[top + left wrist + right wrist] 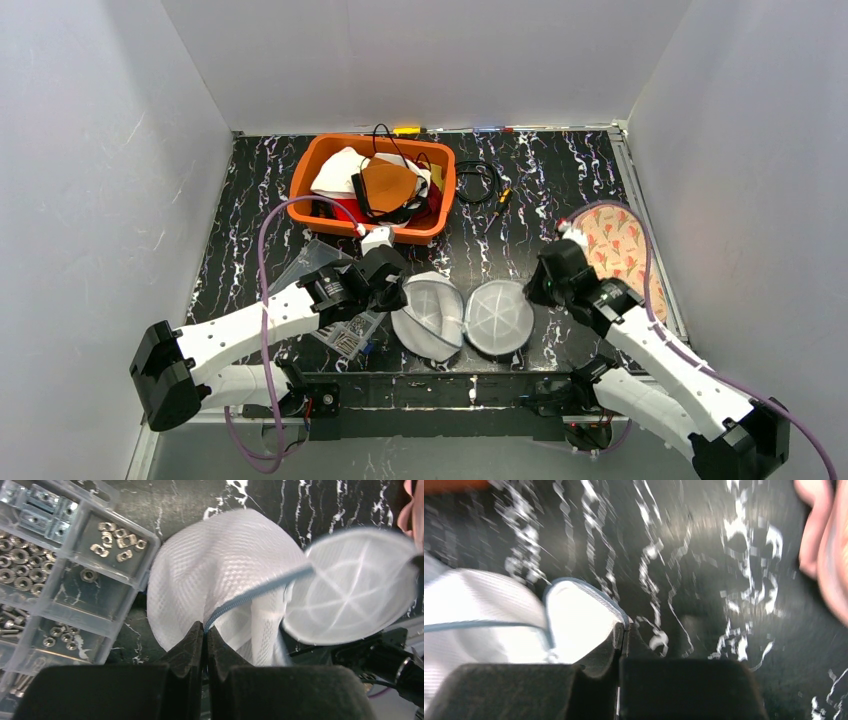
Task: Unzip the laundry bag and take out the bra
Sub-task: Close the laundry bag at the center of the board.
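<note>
Both arms come in low from the near edge: left arm elbow out and forearm angled toward centre, right arm mirrored, wrists converging on the bag. It lies on the table between them, just inside the near edge, unzipped and splayed into two round mesh halves like a clam. Judging by looks, it's very light, soft mesh with a springy hoop in each half. It'll flop and slide on the slick tabletop, so a one-sided pull would drag the whole thing. Best hold is the blue-grey trim, the only firm line. Mesh itself would bunch or snag. No bra visible in either half. The pink floral piece beside the right arm may be it, can't confirm. The orange bin of clothes sits at the back and a clear parts box touches the left half, so keep pulls away from that. The left gripper has its jaws pressed together on the trim at the left side of the left half. The right gripper has its jaws closed too, and seems to nip the outer rim of the right half. That view is blurred, so I'm less sure of the bite.
</note>
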Motion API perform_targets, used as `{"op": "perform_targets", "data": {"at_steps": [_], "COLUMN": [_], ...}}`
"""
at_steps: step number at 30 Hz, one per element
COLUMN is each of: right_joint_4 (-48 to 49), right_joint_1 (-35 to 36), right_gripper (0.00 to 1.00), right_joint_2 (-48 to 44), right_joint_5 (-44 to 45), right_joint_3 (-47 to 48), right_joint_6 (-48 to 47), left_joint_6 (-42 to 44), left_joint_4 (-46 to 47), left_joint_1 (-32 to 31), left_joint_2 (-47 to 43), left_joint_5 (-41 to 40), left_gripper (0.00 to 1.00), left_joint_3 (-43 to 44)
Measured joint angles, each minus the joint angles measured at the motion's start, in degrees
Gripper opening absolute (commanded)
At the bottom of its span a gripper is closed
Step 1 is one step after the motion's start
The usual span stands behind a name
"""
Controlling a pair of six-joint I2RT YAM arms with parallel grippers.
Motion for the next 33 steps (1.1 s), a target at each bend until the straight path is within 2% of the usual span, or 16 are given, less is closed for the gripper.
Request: {"op": "perform_targets", "data": {"at_steps": [6,11,15,22,24,30,33], "right_joint_4": [-0.61,-0.87,-0.81,-0.83,-0.61,1.31,1.92], "right_joint_1": [0.0,0.0,0.0,0.0,0.0,0.0,0.0], "right_gripper": [0.01,0.01,0.01,0.01,0.1,0.57,0.67], "right_joint_2": [5.81,10.47,11.13,7.65,7.08,6.8,6.58], "right_joint_5": [5.01,5.29,4.59,1.14,0.59,-0.22,0.02], "right_joint_3": [19.87,30.53,29.86,17.29,14.88,9.31,8.46], "right_joint_6": [-7.37,-11.8,-13.38,-13.05,-12.7,-10.08,-8.52], "left_joint_6": [-0.83,-1.18,-1.11,-1.46,-1.6,-1.64,-1.81], "left_joint_4": [0.72,1.84,2.91,4.11,3.82,3.13,2.75], "left_joint_1": [-0.92,-0.98,-0.98,-0.98,-0.98,-0.98,-0.98], "left_joint_2": [0.0,0.0,0.37,3.17,3.48,3.89,4.85], "left_joint_5": [1.99,2.19,2.19,2.32,2.29,2.21,2.19], "left_gripper": [0.0,0.0,0.0,0.0,0.0,0.0,0.0], "left_joint_3": [1.29,3.8,4.09,-0.28,-1.29,-1.18,-0.46]}}
